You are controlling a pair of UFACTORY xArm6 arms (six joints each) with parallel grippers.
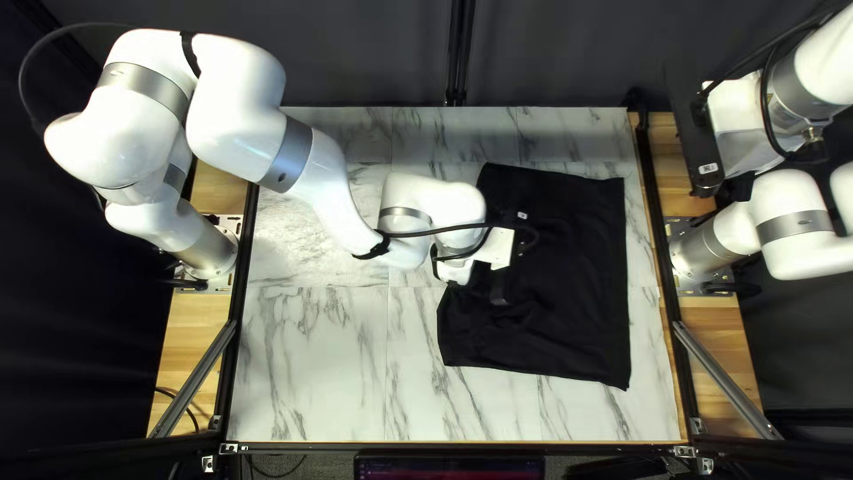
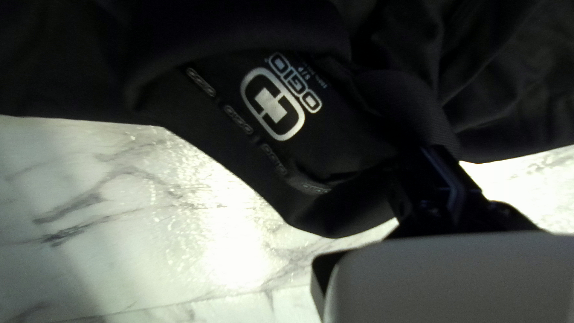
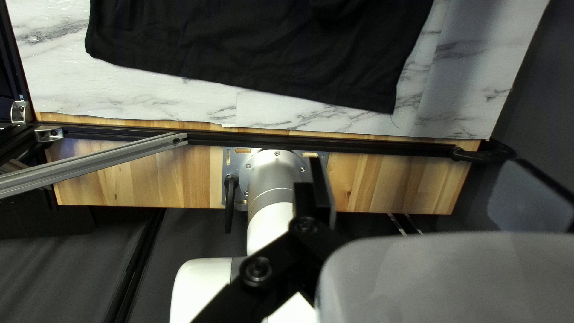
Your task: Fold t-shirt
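Left hand (image 2: 417, 170) clamped on black t-shirt (image 2: 278, 148) near its collar, right hand (image 3: 423, 193) wide, well apart from t-shirt

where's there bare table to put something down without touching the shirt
Widest free patch: marble between the left frame, the near edge and the t-shirt's left edge. A far strip lies between shirt and curtain. Crowded: mid-table, where the left arm reaches across and its claw grips the shirt. The right margin is narrow.
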